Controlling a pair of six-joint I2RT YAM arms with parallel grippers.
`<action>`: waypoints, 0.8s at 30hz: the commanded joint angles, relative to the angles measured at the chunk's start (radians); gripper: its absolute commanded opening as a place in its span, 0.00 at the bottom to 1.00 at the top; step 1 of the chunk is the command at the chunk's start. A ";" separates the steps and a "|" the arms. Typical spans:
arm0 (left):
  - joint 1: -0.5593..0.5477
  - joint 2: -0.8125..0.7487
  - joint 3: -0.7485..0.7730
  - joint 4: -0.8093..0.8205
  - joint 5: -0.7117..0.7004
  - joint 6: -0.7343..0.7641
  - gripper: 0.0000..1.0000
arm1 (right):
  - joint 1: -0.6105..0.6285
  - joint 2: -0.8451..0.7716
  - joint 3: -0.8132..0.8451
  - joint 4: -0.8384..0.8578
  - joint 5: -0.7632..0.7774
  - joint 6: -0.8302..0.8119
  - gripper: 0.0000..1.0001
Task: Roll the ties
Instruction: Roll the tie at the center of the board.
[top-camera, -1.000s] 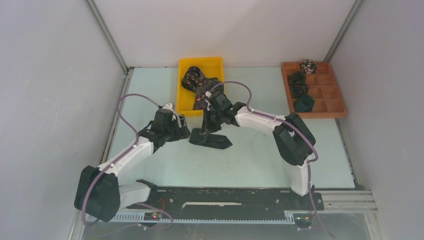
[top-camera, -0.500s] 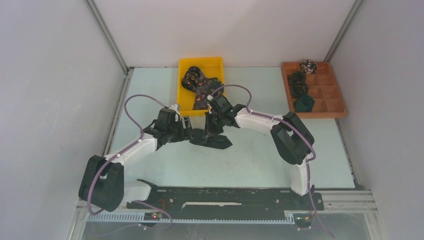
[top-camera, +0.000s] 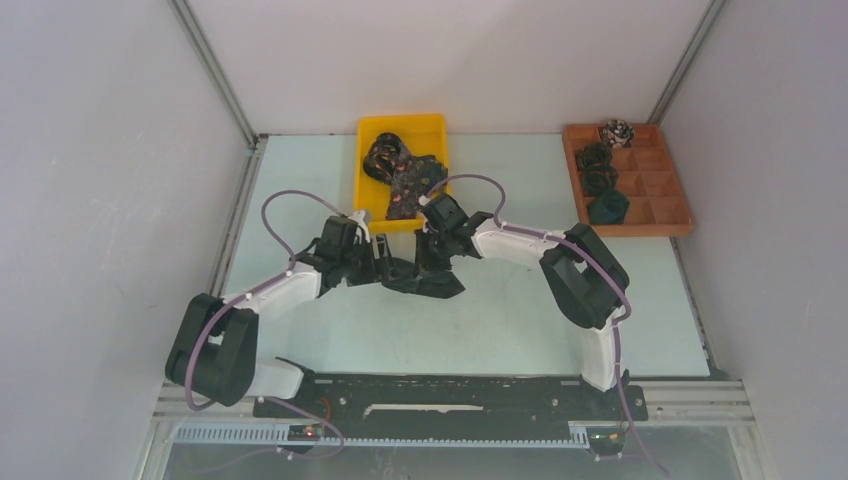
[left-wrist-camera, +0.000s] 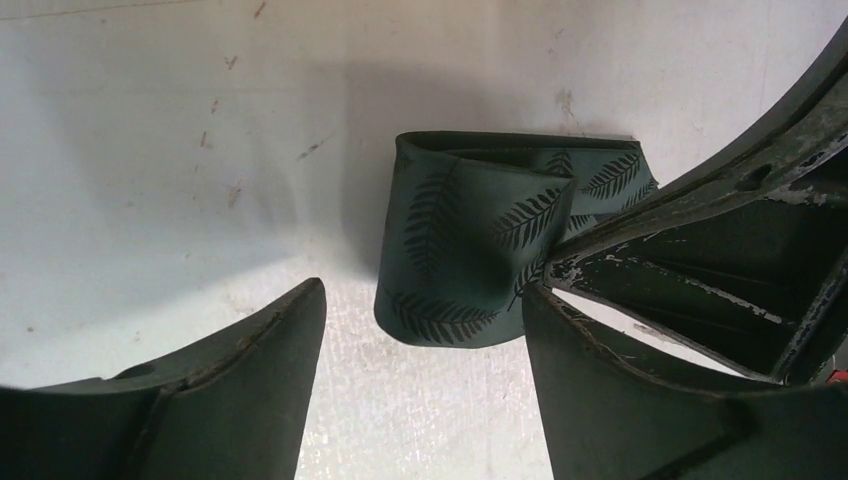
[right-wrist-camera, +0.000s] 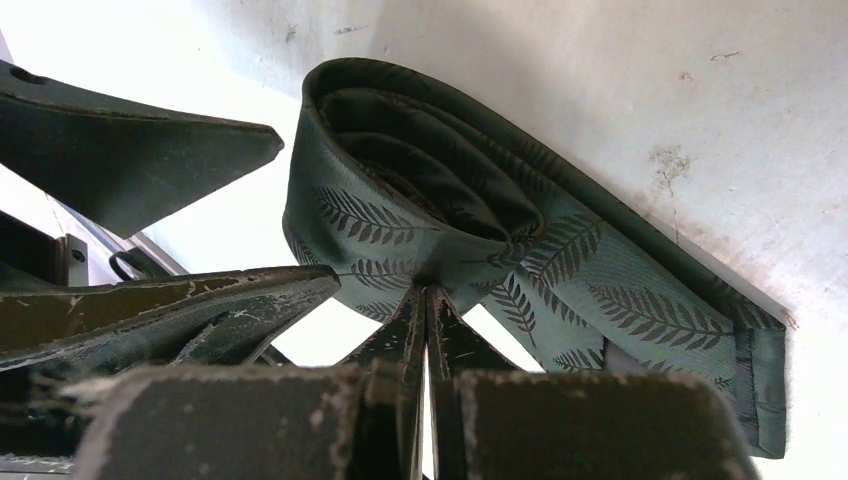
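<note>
At the middle of the table, just in front of the yellow bin, I am working on the green tie. Its leaf-printed band is partly coiled, and the tail is lying flat on the surface. My right claw is pinching the outer wrap of the coil with its jaws fully together, and the cloth is puckering at the tips. My left claw is standing wide, one finger on either side of the coil and, as far as I can see, touching nothing.

To do this step well, I am judging that the left claw should be closing across the whole width of the coil, squarely on its flat sides, before the right lets go. The coil is looking loose and slightly squashed, so a one-sided squeeze risks telescoping it. I am aiming to keep the edges level and the tail taut while turning.
</note>
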 joint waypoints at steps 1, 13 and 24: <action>-0.006 0.023 0.020 0.076 0.067 0.018 0.77 | -0.006 0.020 -0.007 0.015 0.022 -0.021 0.00; -0.016 0.117 0.019 0.134 0.139 -0.003 0.68 | -0.008 0.033 -0.008 0.017 0.021 -0.020 0.00; -0.057 0.141 0.040 0.129 0.099 -0.018 0.41 | -0.023 0.019 -0.009 0.016 0.014 -0.026 0.00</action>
